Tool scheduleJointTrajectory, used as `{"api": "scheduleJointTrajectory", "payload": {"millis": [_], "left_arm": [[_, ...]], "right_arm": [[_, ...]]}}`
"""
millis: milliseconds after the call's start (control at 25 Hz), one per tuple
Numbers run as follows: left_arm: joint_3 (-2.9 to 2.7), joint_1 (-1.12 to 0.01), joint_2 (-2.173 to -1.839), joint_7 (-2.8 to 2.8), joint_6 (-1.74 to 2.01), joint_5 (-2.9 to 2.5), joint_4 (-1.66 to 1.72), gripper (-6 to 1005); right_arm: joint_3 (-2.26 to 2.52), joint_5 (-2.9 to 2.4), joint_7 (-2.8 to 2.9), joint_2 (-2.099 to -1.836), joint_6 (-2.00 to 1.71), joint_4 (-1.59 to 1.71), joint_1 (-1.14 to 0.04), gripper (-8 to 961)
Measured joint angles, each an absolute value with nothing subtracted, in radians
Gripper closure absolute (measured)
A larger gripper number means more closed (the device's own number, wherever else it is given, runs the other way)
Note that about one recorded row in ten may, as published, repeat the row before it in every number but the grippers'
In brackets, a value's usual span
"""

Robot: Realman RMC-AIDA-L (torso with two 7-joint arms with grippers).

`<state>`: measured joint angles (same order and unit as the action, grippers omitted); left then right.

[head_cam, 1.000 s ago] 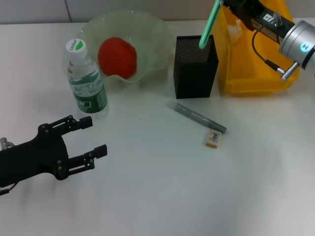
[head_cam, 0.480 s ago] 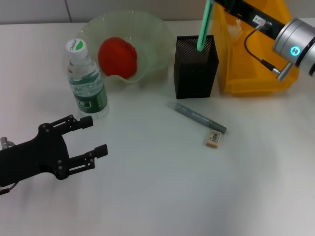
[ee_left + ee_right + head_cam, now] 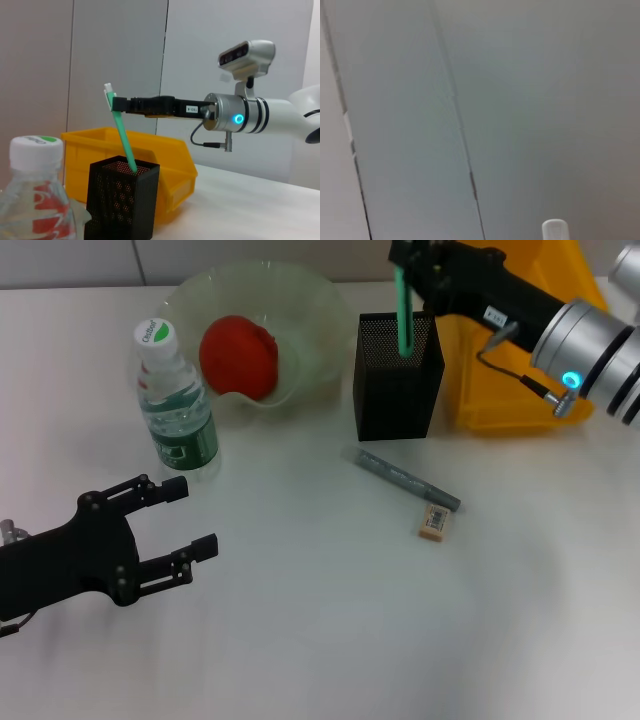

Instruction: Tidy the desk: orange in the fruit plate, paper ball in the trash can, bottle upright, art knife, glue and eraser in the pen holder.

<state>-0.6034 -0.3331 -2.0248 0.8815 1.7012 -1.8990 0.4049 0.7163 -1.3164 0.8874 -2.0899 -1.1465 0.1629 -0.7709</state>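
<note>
While the bench (image 3: 320, 640) lies broad and mostly bare between the two arms, the work sits at its far side, where the right gripper (image 3: 405, 262) hangs over the black mesh pen holder (image 3: 397, 380) with its jaws pinching the top of the green art knife (image 3: 403, 315). That knife leans slightly, its lower end already inside the holder's mouth, so the step in hand looks like the drop: it would go best if the jaws let go only once the tip is well below the rim and clear of the mesh wall, or the knife may tip out over the edge. Just behind and beside the jaws stands the yellow trash can (image 3: 510, 390), close enough that the retreat should go straight up before swinging away. On the jaws' other side the glass fruit plate (image 3: 300, 300) holds the orange (image 3: 238, 355), and the water bottle (image 3: 175, 405) stands upright beyond it. Below the holder, well under the jaws, the grey glue stick (image 3: 405, 478) and the small eraser (image 3: 434, 521) lie near each other on open bench, easy to reach from above. Close to the water bottle the left gripper (image 3: 185, 518) hovers idle, jaws spread.
</note>
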Motion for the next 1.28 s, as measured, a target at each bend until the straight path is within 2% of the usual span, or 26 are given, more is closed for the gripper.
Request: {"api": "scheduleJointTrajectory", "payload": {"millis": [320,1200,1280], "left_arm": [[-0.603,-0.334,-2.025,0.887,1.701,-1.898,0.406,231],[-0.590,-0.341,-2.023,0.891,1.698,-1.897,0.406,230],[-0.590,-0.341,-2.023,0.891,1.699,-1.897,0.405,230]], "right_arm": [[0.705,-1.316,0.582,-2.092,-1.157,0.107,-0.773,724],[0.706,-1.314,0.572,-2.092,-1.172,0.102,-0.764,716],[0.706,-1.315,0.572,-2.092,-1.172,0.102,-0.764,648]]}}
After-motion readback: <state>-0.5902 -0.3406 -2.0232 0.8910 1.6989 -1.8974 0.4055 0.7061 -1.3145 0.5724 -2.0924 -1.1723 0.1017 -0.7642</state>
